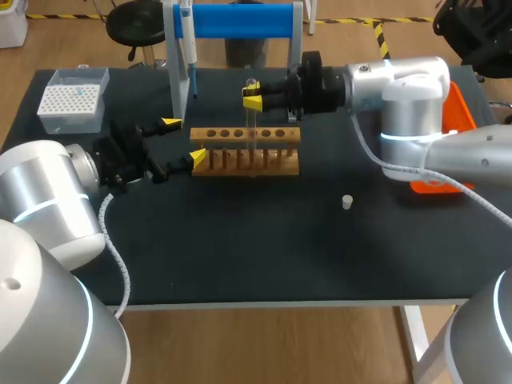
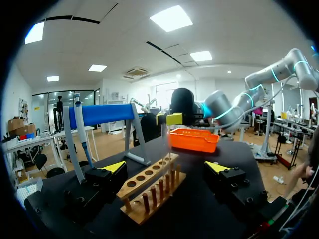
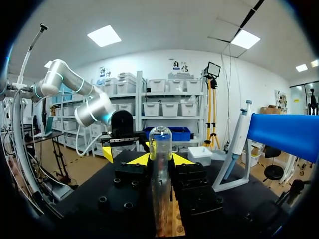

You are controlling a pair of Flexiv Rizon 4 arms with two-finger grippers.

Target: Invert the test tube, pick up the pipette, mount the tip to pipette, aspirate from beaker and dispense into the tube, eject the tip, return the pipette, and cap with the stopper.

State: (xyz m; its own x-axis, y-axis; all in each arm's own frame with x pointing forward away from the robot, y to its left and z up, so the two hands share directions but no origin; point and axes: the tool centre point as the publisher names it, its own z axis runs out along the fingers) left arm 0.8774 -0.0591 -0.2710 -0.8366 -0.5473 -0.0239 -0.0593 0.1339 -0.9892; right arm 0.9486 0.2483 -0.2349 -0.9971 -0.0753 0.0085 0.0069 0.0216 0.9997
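Our right gripper (image 3: pixel 160 160) grips the test tube (image 3: pixel 160 142), rounded end up, at the rack (image 1: pixel 248 152); our left gripper (image 1: pixel 183 139) stands open astride the rack's end. We judge only inversion begun: pipette (image 1: pixel 190 48) hangs at the table's (image 1: pixel 240 248) far edge, stopper (image 1: pixel 346 202) lies loose.

The tabletop (image 1: pixel 264 248) is matte black. The left gripper (image 1: pixel 183 140) and right gripper (image 1: pixel 253 99) are black with bright yellow tips. The test tube (image 3: pixel 160 164) in the right gripper is clear. The rack (image 1: pixel 245 152) under it is warm brown wood with a row of dark round holes. Beyond the left gripper, the tip box (image 1: pixel 72 100) shows a white dotted grid. The tray (image 1: pixel 456 120) behind the right gripper is orange, and the stopper (image 1: pixel 347 202) is off-white.
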